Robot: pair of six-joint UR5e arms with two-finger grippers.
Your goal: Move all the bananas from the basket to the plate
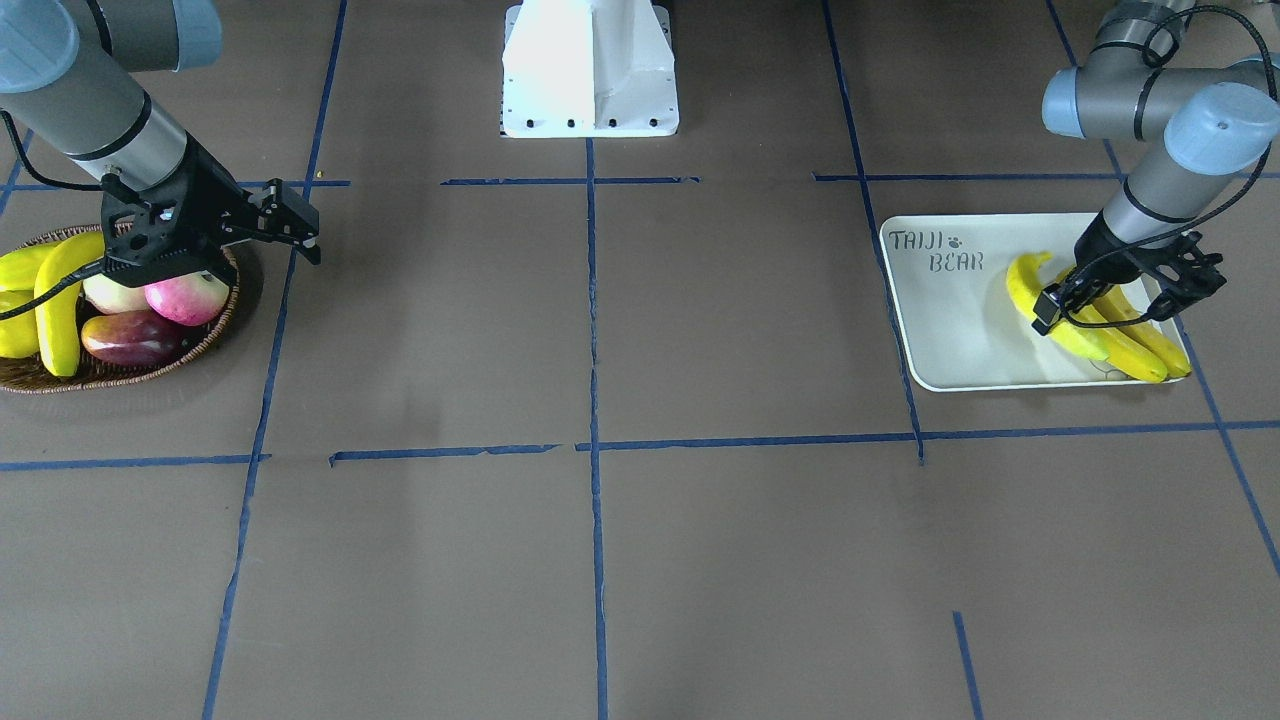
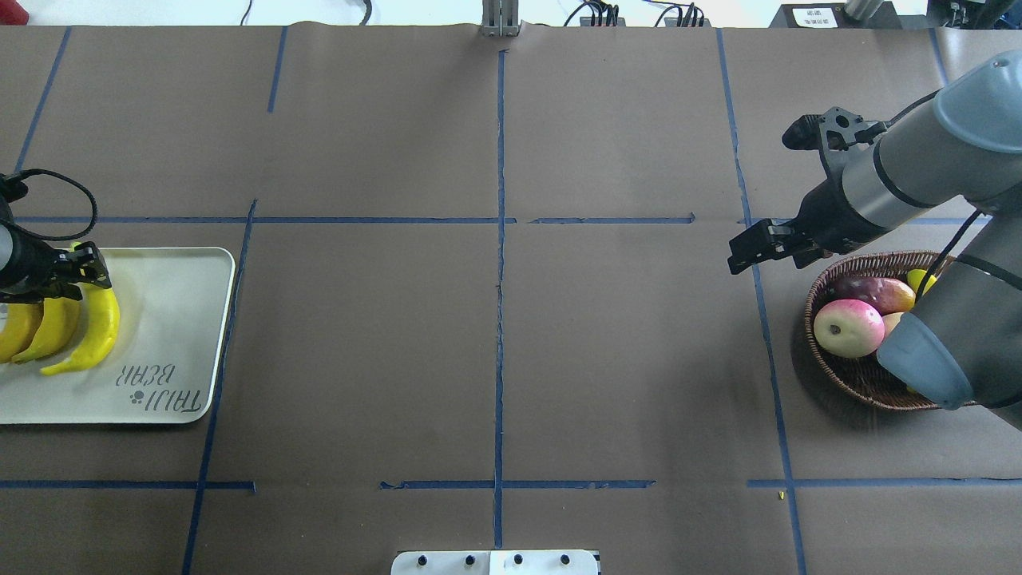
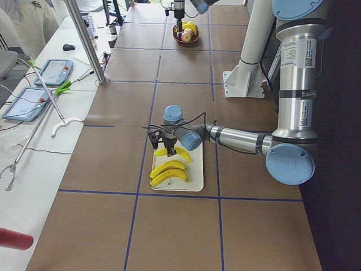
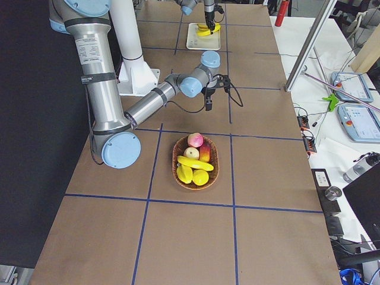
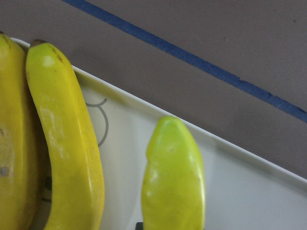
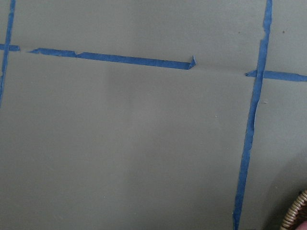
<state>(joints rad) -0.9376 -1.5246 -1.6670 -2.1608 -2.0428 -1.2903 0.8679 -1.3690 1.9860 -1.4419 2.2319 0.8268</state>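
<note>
Three bananas are at the plate (image 1: 950, 330), which also shows in the overhead view (image 2: 168, 319). Two of them (image 1: 1140, 350) lie side by side. My left gripper (image 1: 1065, 305) is opening at the third banana (image 1: 1025, 285) near its stem end, low on the plate. That banana shows in the left wrist view (image 5: 172, 177). A fourth banana (image 1: 55, 310) lies in the wicker basket (image 1: 130, 375). My right gripper (image 1: 300, 225) is open and empty, above the table just beside the basket's rim on the side nearer the table's centre.
The basket also holds pink-red apples (image 1: 185, 298), a dark red fruit (image 1: 130, 338) and shorter yellow-green fruits (image 1: 20, 265). The robot's white base (image 1: 590, 70) stands mid-table at my side. Blue tape lines cross the brown table cover.
</note>
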